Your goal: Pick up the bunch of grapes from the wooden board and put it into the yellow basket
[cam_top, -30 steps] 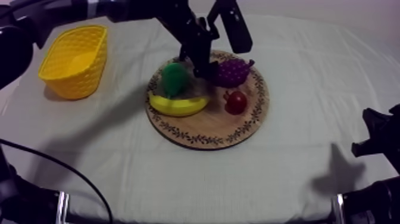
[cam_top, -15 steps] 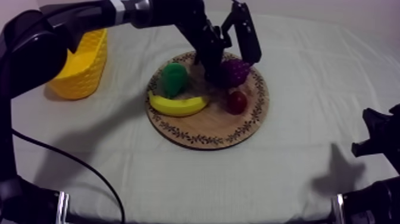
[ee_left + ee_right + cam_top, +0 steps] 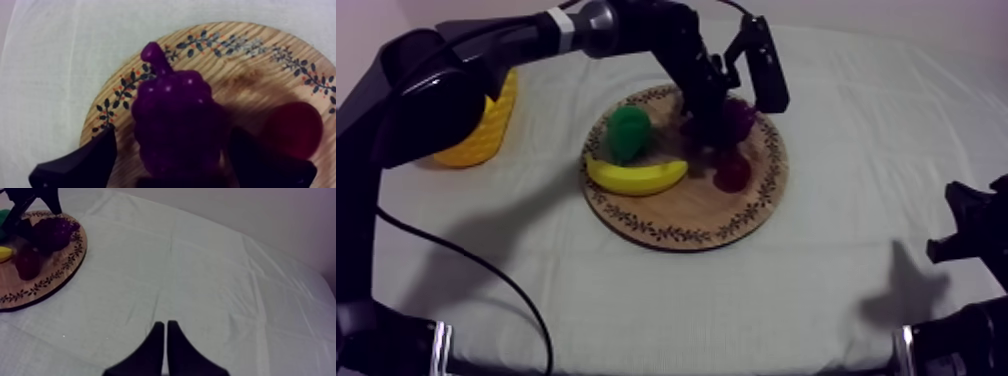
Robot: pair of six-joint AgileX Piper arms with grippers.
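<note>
While the bunch of grapes point(image 3: 172, 115) lies on the wooden board point(image 3: 686, 225), the left gripper point(image 3: 172, 165) is held open with one finger at each side of it. The fingers are best closed on the broad body rather than the stem, and the small red fruit point(image 3: 295, 130) just beside one finger must not be caught. A straight lift is advised before the yellow basket point(image 3: 486, 135) is approached. The right gripper point(image 3: 165, 333) is kept closed on nothing, over bare cloth.

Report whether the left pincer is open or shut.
Open: the left pincer fingers stand apart, one each side of the bunch of grapes.
</note>
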